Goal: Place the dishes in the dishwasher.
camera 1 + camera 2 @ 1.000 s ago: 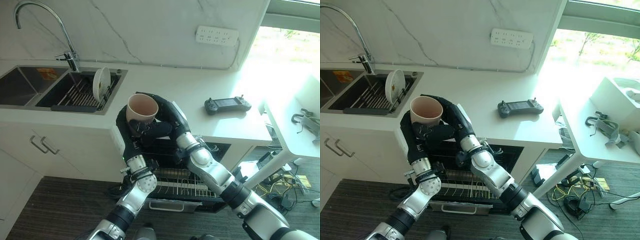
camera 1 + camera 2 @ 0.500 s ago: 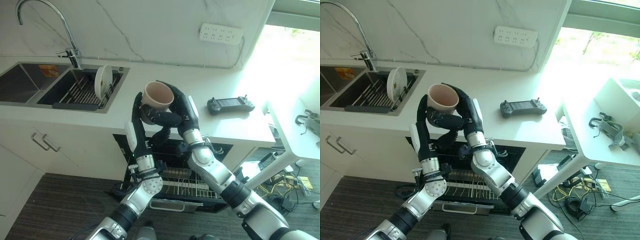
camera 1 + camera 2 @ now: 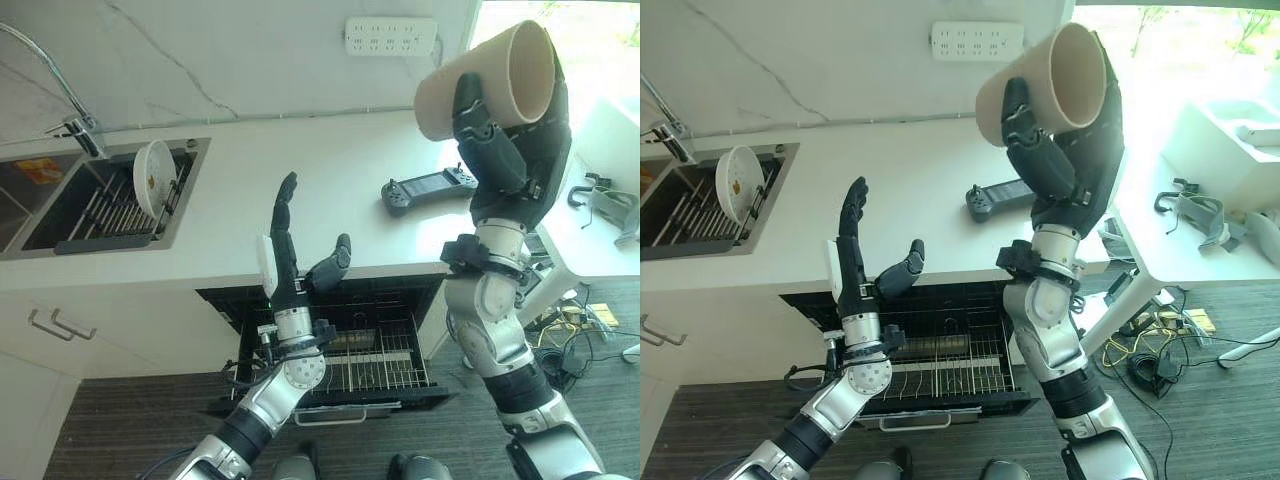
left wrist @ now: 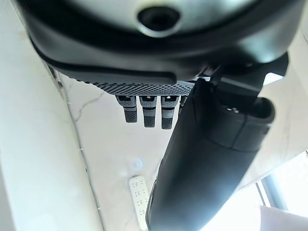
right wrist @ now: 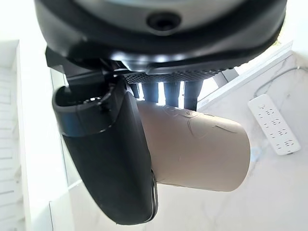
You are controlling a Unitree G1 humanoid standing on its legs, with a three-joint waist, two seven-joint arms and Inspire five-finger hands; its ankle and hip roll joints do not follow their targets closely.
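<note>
I take the pulled-out dishwasher rack (image 3: 375,350) as my landmark. Its wire tines stand bare under the counter edge (image 3: 200,275), so I see open room above it from the front. My left hand (image 3: 290,250), fingers straight, hangs well above the rack's left part, over the counter's front edge, and partly blocks that side. My right hand (image 3: 515,150) holds the beige cup (image 3: 485,80) high above the rack's right end. A game controller (image 3: 430,190) lies on the counter behind the rack.
</note>
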